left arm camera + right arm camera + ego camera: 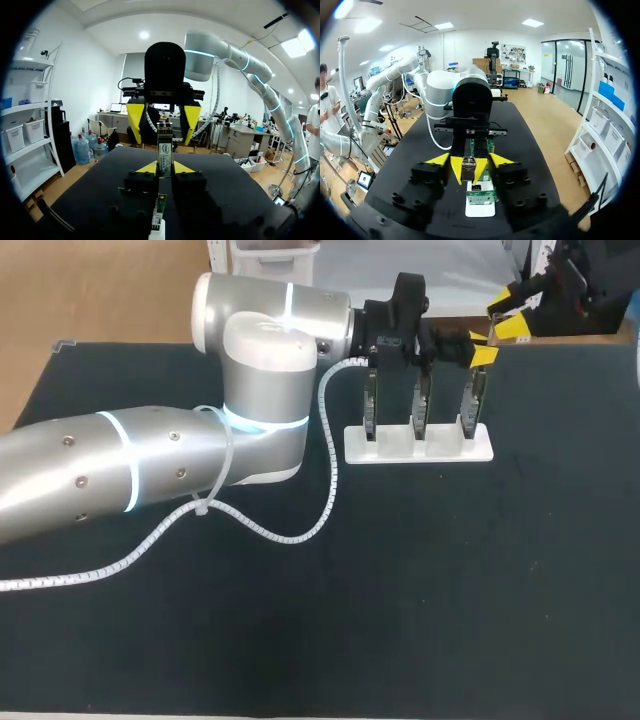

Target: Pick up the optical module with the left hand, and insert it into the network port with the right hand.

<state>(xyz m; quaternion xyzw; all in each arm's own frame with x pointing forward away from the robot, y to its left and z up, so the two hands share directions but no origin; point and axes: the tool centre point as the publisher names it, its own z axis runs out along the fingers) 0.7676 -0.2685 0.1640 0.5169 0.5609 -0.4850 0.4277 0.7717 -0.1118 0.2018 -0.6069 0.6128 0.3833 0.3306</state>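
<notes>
The optical module (165, 150) is a small, slim metal-cased stick. I judge it light and quite stiff, with smooth flat sides that could slip under a weak pinch. Its connector end looks like the delicate part, so that end is best left untouched. The place to take hold is on the two flat sides near mid-body, square to the casing. That grip leaves the nose free and straight for the socket, since a tilted grip would likely jam it at the mouth.

The module is held above the right end of the white stand (420, 445), clear of the desk (400, 590). The left pincer (165, 167) is clenched on it, one yellow tip pressed to each flat side at its lower part. The module rises upright from between those tips.

The right pincer (470, 161) faces it from the opposite side of the stand and is released. Its fingers are spread wide, one on each side of the module and of the left tips, touching neither.

Directly below the module a green circuit board (481, 196) stands in the stand's right-hand slot. On its upper edge is what I take for the network port (476, 188), just under the module's end and not yet entered.
</notes>
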